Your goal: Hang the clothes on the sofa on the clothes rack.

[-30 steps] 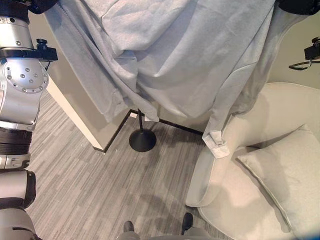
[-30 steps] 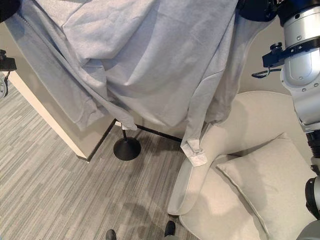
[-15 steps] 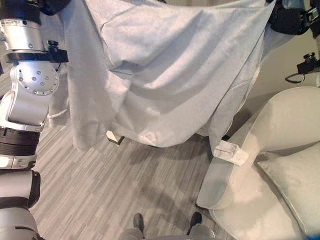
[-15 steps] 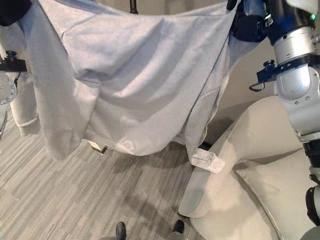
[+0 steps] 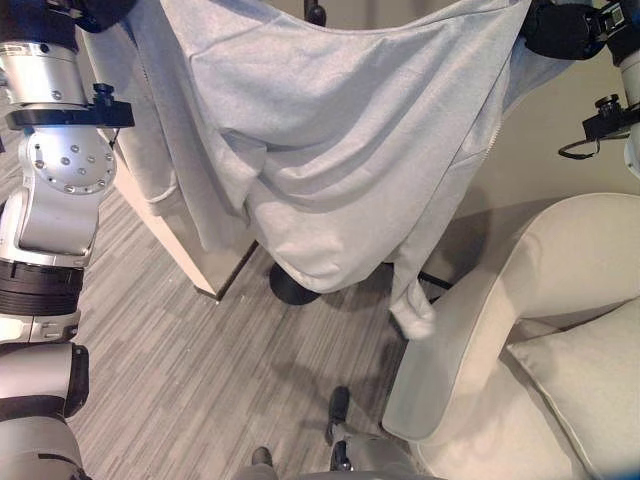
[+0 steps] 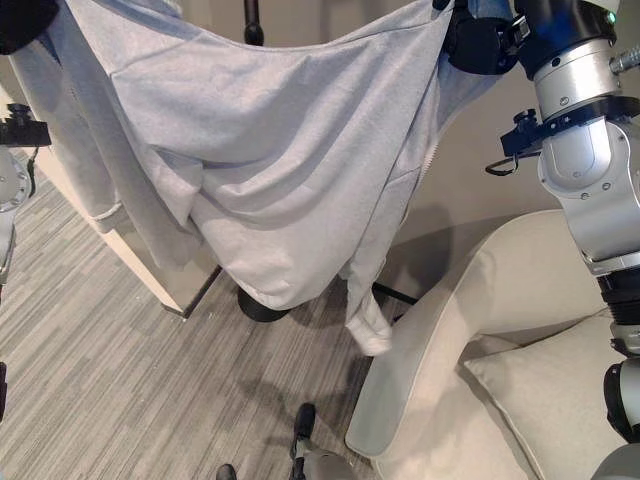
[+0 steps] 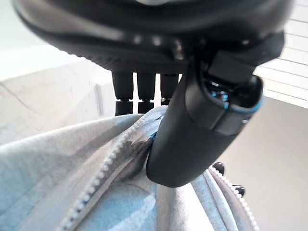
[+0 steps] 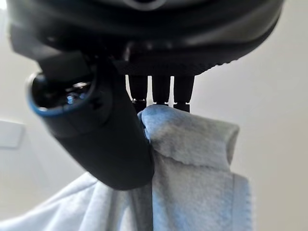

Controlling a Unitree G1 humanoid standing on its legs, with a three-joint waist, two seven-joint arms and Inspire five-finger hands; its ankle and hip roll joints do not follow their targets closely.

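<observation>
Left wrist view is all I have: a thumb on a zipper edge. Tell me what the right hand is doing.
Observer: The right hand pinches another edge of the grey jacket, thumb against fingers.
Operator: Describe how the jacket hangs.
Observer: It sags, spread between the left hand and the right, both raised high. One sleeve dangles beside the sofa.
Operator: Locate the rack.
Observer: Its pole rises just behind the jacket's top edge, between the hands. Its round base sits on the floor under the jacket.
</observation>
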